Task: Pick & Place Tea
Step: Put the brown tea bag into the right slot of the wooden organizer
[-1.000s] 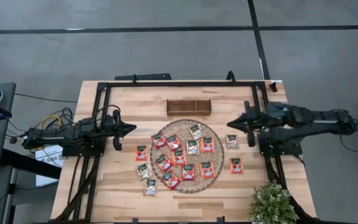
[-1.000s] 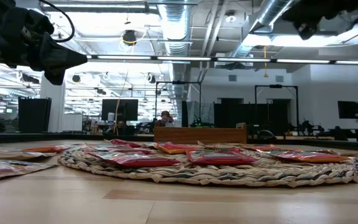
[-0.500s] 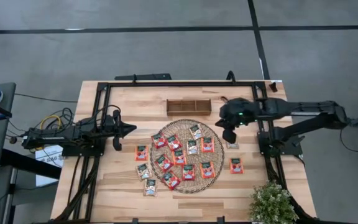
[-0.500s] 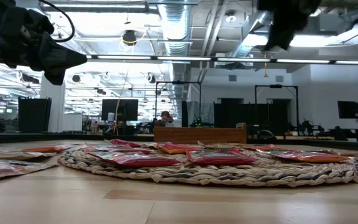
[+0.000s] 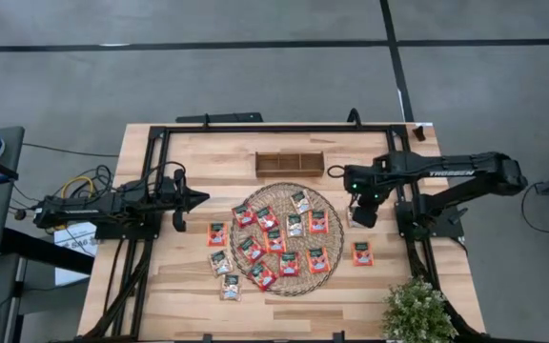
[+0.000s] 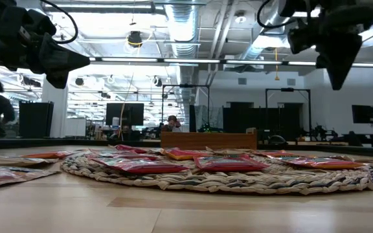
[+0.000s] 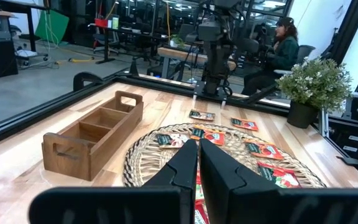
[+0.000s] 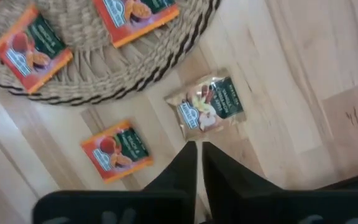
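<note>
The right gripper (image 5: 362, 215) hung above a pale tea sachet (image 8: 207, 105) lying on the bare surface just beside the woven mat (image 5: 246, 276), its fingers nearly pressed together. This looked like the approach step; next it would need to spread and descend onto that sachet. The left gripper (image 5: 201, 199) waited pressed together, well apart.

Flat red and pale tea sachets (image 5: 289, 264) lie scattered

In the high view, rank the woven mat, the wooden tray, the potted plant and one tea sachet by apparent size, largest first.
1. Round woven mat
2. Potted plant, partly cut off by the frame
3. Wooden tray, near the plant in extent, so this order is unsure
4. Red-orange tea sachet
</note>
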Controlling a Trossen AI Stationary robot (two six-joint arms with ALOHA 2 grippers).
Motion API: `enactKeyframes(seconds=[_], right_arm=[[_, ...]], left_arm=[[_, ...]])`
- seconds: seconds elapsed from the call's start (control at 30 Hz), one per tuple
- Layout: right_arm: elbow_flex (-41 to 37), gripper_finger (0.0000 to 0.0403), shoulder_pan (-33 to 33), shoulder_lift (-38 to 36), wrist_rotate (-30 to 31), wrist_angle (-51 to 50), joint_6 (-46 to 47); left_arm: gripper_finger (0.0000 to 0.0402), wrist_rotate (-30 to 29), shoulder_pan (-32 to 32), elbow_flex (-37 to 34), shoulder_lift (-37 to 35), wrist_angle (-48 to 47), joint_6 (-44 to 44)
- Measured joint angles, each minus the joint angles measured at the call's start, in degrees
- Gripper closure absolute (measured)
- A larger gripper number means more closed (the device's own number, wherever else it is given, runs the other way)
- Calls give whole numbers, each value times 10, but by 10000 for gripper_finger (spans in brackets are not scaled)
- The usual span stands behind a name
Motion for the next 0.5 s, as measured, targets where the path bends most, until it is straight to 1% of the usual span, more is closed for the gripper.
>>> enactKeyframes(seconds=[0.1,0.27,0.33,0.4,0.5], right_arm=[[-9,334,8,0,3,1,-32],[-23,258,9,4,48,10,-91],[-41,225,9,4,67,31,-113],[-62,198,4,4,73,51,-137],[-98,170,-5,4,75,90,-159]], left_arm=[[393,0,0,0,0,0,0],[393,0,0,0,0,0,0],[393,0,0,0,0,0,0],[393,0,0,0,0,0,0],[393,0,0,0,0,0,0]])
